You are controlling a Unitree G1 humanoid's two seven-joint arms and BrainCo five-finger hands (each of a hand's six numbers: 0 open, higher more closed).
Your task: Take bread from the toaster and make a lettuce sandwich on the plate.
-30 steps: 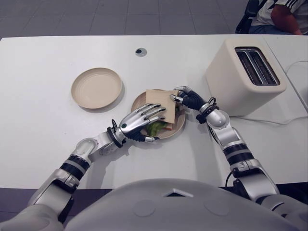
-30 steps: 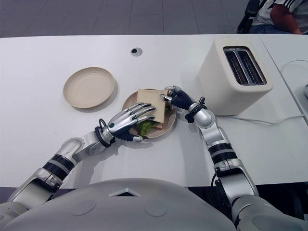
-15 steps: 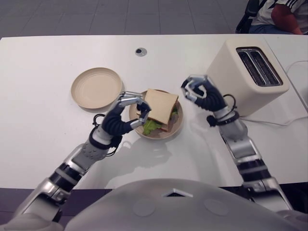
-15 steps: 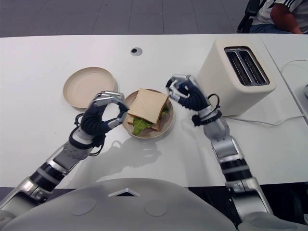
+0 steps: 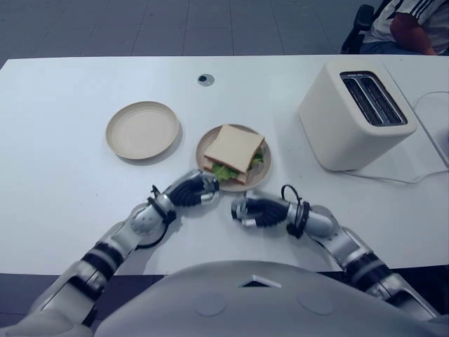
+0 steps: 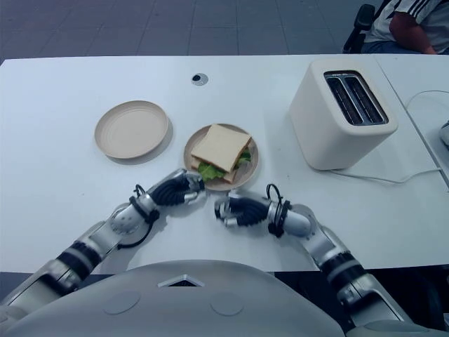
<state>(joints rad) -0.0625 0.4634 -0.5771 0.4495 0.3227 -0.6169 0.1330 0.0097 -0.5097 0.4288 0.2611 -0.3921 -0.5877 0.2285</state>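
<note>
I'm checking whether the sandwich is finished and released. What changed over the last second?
Both hands let go of the sandwich, lifted off it and drew back toward the robot. The left hand and the right hand now sit curled just in front of the plate, holding nothing. The sandwich stayed on the plate. The empty plate and the toaster did not move.
</note>
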